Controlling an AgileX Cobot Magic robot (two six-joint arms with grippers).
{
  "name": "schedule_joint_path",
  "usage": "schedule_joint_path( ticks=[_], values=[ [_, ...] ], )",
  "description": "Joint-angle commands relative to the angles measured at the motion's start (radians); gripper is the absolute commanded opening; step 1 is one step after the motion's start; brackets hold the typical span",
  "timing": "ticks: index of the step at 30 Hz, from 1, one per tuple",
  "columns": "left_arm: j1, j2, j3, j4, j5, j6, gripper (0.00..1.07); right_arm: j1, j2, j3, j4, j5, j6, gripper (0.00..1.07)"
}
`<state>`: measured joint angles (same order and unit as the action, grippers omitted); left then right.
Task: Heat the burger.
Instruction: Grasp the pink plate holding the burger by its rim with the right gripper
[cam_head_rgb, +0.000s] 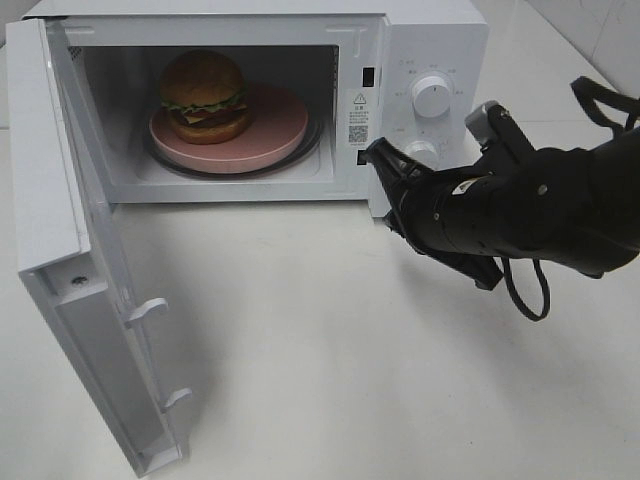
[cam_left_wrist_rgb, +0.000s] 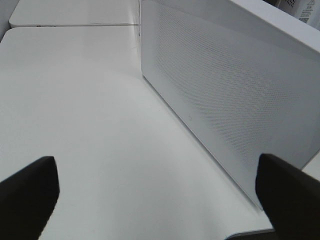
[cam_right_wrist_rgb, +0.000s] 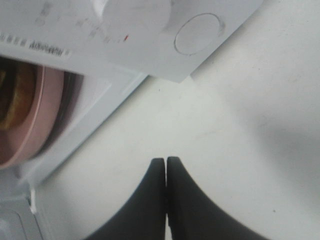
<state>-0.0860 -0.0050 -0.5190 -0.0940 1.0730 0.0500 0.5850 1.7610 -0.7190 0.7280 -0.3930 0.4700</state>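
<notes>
Inside the microwave (cam_head_rgb: 430, 40), the burger (cam_head_rgb: 205, 95) sits on the pink plate (cam_head_rgb: 285, 125), toward the plate's left side, ready for heating. The door (cam_head_rgb: 60, 230) stands wide open, so closing it is judged the outstanding step. The right gripper (cam_head_rgb: 378, 158) hovers just beside the lower dial (cam_head_rgb: 422, 152), jaws pressed together on nothing. The left gripper (cam_left_wrist_rgb: 155, 167) faces the door's perforated panel, jaws spread wide and empty, apparently placed to push it. The left arm is outside the high view, and the dial markings are unreadable.
</notes>
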Motion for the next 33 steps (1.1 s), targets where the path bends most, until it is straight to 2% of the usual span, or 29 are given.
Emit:
schedule_joint_path(
  ticks=[1,7,9,15,17,19,20,21,23,24,26,33],
  values=[
    [0.0,-0.017,0.003,0.0,-0.006,-0.006,1.0,-0.003,-0.052,0.0,-0.016,0.157,-0.237,0.03],
    [0.0,-0.017,0.003,0.0,-0.006,-0.006,1.0,-0.003,-0.086,0.0,-0.044,0.263,-0.396,0.04],
    [0.0,-0.017,0.003,0.0,-0.006,-0.006,1.0,-0.003,-0.11,0.0,-0.104,0.384,-0.486,0.05],
    [0.0,-0.017,0.003,0.0,-0.006,-0.006,1.0,-0.003,-0.135,-0.004,-0.21,0.495,-0.527,0.06],
    [0.0,-0.017,0.003,0.0,-0.006,-0.006,1.0,-0.003,-0.146,-0.038,-0.335,0.637,-0.539,0.07],
    [0.0,-0.017,0.003,0.0,-0.006,-0.006,1.0,-0.003,-0.146,-0.054,-0.372,0.685,-0.537,0.08],
    [0.0,-0.017,0.003,0.0,-0.006,-0.006,1.0,-0.003,-0.146,-0.092,-0.453,0.772,-0.538,0.08],
    [0.0,-0.017,0.003,0.0,-0.006,-0.006,1.0,-0.003,-0.146,-0.092,-0.453,0.772,-0.538,0.08],
    [0.0,-0.017,0.003,0.0,-0.006,-0.006,1.0,-0.003,-0.146,-0.146,-0.571,0.901,-0.538,0.1],
    [0.0,-0.017,0.003,0.0,-0.006,-0.006,1.0,-0.003,-0.146,-0.146,-0.571,0.901,-0.538,0.1],
    [0.0,-0.017,0.003,0.0,-0.006,-0.006,1.0,-0.003,-0.148,-0.196,-0.672,1.013,-0.541,0.11],
    [0.0,-0.017,0.003,0.0,-0.006,-0.006,1.0,-0.003,-0.148,-0.277,-0.748,1.119,-0.704,0.14]
  ],
)
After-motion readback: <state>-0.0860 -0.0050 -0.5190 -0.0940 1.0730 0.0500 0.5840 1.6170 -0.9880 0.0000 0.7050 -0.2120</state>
